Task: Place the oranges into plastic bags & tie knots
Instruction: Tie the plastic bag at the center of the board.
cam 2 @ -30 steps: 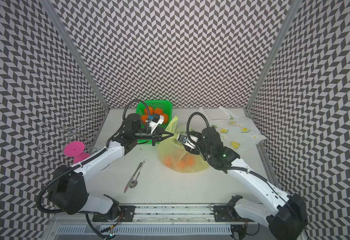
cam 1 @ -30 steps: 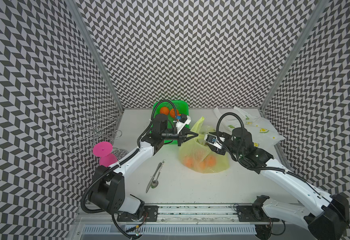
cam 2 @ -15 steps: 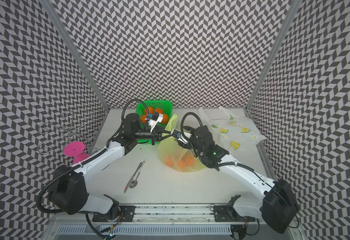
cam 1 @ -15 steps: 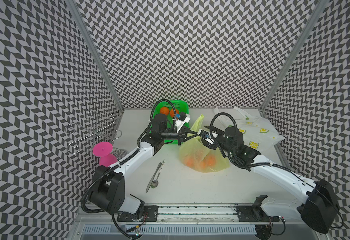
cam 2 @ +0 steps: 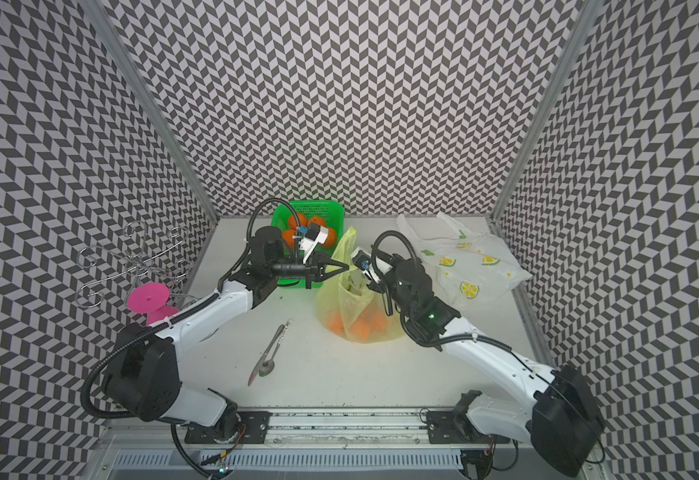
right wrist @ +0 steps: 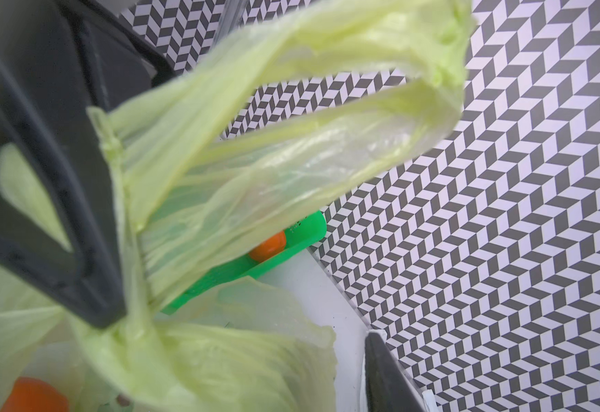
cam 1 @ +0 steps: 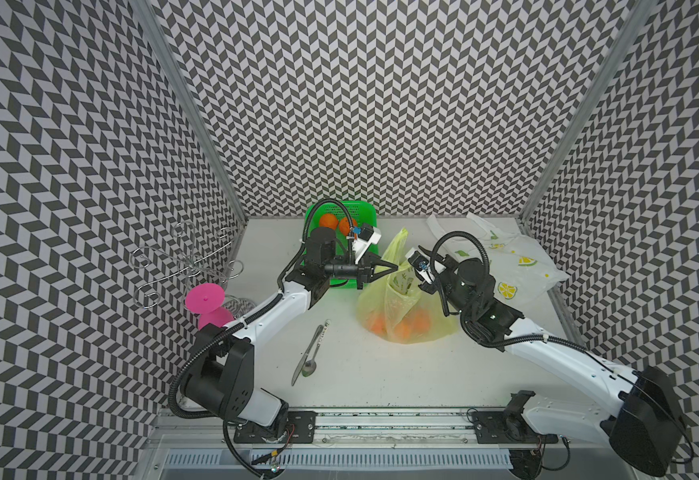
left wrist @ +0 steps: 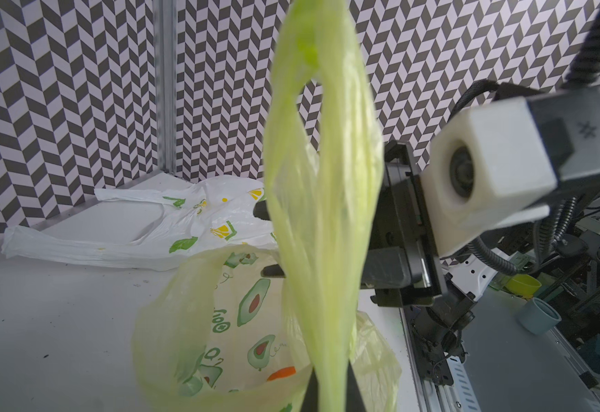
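- Nearest us on the bench (cam 1: 364,386) lie a knife (cam 1: 298,372) and a spoon (cam 1: 308,367), side by side and clear of the work.
- Off to the left, a pink plastic piece (cam 1: 205,298) and a wire hook rack (cam 1: 186,262) stand against the wall, out of the way.
- Further in, the yellow-green bag (cam 1: 431,328) sits mid-bench with at least three oranges (cam 1: 406,330) showing through it, so part of the loading is done.
- Above it, the left tool (cam 1: 393,266) is clamped tight on one handle loop (left wrist: 323,178) and holds it up taut.
- The right tool (left wrist: 261,242) faces it with its jaws part open. One finger is against the plastic and the other stands apart, and we see nothing gripped.
- We see no knot on this bag, so we judge the tying is only beginning.
- Farther right, the white lemon-print bag (cam 1: 518,266) lies flat and looks empty — untouched work.
- At the back, the green basket (cam 1: 366,208) holds several oranges. By our reading these go into the white bag, which then needs its own knot.
- The left arm crosses just in front of the basket, which blocks an easy reach into it.
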Robot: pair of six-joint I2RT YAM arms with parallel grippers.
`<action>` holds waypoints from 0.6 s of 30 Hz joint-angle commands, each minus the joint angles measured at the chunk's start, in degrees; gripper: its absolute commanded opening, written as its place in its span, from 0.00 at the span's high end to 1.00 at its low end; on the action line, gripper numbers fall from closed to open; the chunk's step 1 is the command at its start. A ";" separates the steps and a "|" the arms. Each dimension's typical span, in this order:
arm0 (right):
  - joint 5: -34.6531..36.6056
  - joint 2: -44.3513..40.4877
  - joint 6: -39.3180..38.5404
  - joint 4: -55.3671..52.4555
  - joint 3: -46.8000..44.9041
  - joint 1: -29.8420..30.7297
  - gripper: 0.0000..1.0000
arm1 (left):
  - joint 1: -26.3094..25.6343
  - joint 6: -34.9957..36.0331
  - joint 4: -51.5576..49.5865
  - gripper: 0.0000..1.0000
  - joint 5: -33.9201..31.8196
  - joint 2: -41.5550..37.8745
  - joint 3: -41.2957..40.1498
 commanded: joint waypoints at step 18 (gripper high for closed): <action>-41.58 0.09 8.63 -30.64 22.64 -9.39 0.12 | 1.48 17.30 -3.30 1.00 0.48 -2.32 -1.36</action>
